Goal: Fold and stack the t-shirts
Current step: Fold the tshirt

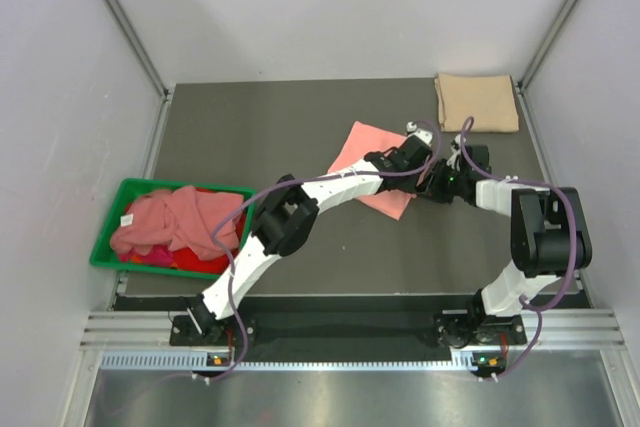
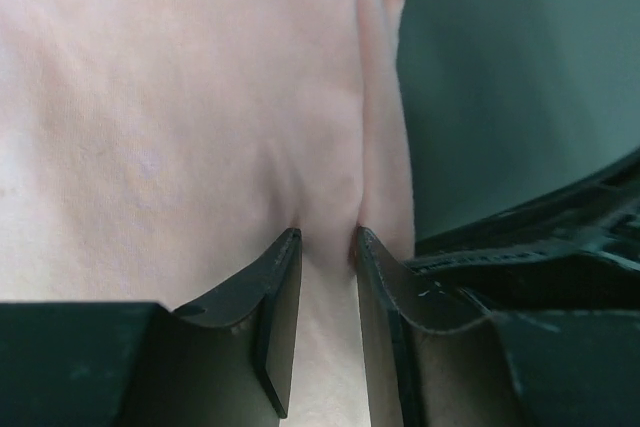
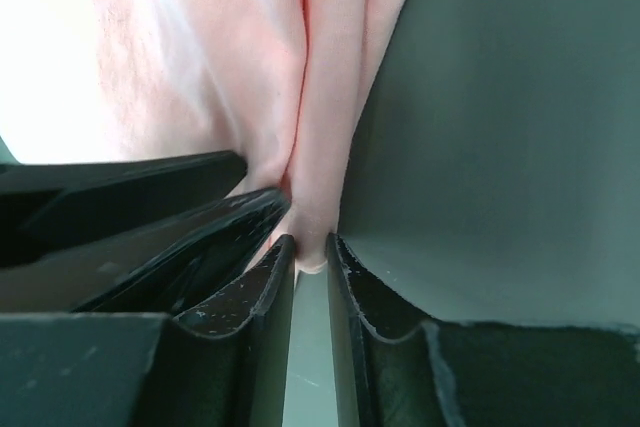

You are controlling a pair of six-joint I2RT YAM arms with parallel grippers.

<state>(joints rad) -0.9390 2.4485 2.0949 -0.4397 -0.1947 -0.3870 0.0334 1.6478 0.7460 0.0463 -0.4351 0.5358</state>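
Pinching a ridge of the salmon-pink t-shirt (image 1: pixel 368 159) with the left gripper (image 2: pixel 325 240), jaws narrowed onto the cloth. Nipping the folded edge of that shirt with the right gripper (image 3: pixel 310 241) too, jaws almost together on it. Meeting at the shirt's 4 o'clock edge, just right of centre on the dark table (image 1: pixel 250 137). Up at 1 o'clock, a folded tan-beige t-shirt (image 1: pixel 477 102). Over at 8 o'clock, pink and red t-shirts (image 1: pixel 170 222) heaped in the green bin (image 1: pixel 104 245).

Plain salmon-pink t-shirt (image 1: pixel 358 147), tan-beige t-shirt (image 1: pixel 477 102)
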